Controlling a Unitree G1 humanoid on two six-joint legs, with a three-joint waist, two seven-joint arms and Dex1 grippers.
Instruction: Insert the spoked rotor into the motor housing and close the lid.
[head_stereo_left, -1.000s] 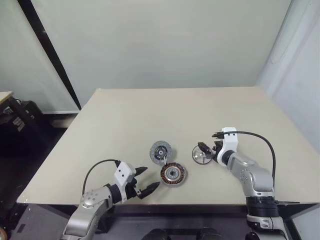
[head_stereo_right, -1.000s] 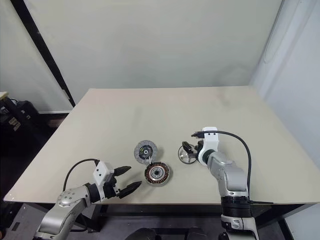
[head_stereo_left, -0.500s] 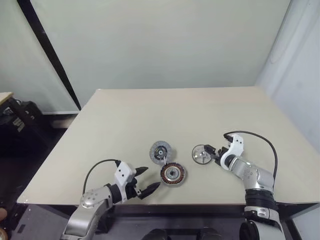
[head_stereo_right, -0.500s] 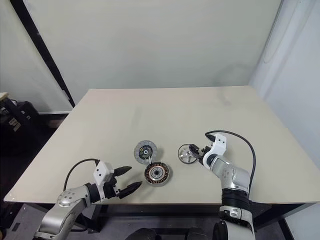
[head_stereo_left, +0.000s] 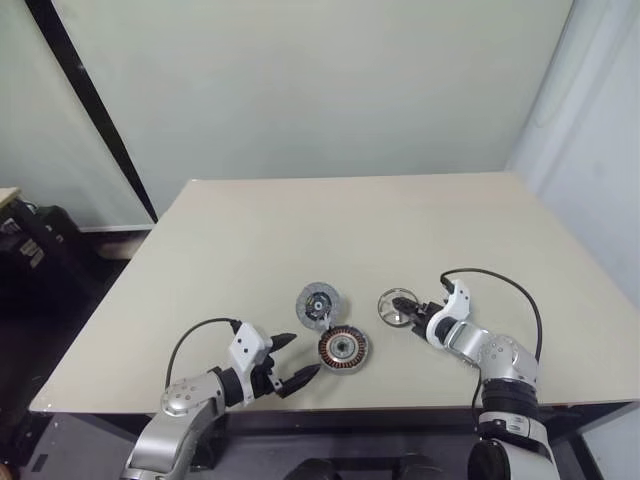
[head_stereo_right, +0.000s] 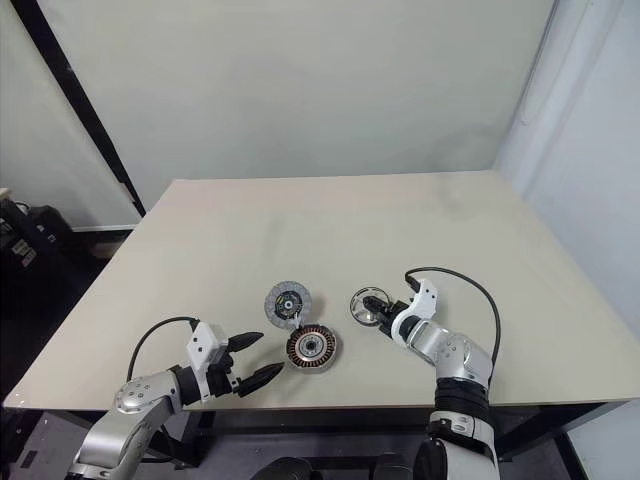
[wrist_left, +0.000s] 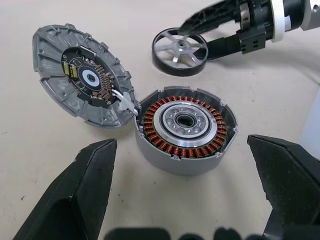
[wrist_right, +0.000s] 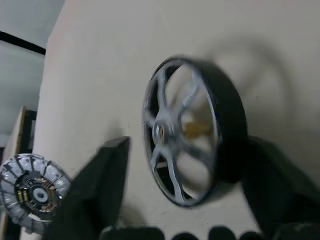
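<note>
The spoked rotor (wrist_left: 180, 50), a silver spoked disc with a dark rim, lies on the table right of the motor housing (wrist_left: 186, 127). The housing shows its copper windings and stands open-topped. The lid (wrist_left: 82, 82), grey and round, rests inner face up against the housing's far left edge. My right gripper (head_stereo_left: 409, 309) reaches in from the right, open, one finger on each side of the rotor (wrist_right: 192, 130); one finger looks close against the rim, the other stands off it. My left gripper (head_stereo_left: 303, 356) hovers open and empty just left of the housing.
The beige table (head_stereo_left: 300, 230) stretches wide behind the parts. Its front edge runs close below both grippers. A black cable (head_stereo_left: 500, 280) loops over my right wrist. Dark equipment (head_stereo_left: 25, 240) stands on the floor at the far left.
My right gripper has sunk, rolled and narrowed its fingers around the rotor. The left arm has kept still.
</note>
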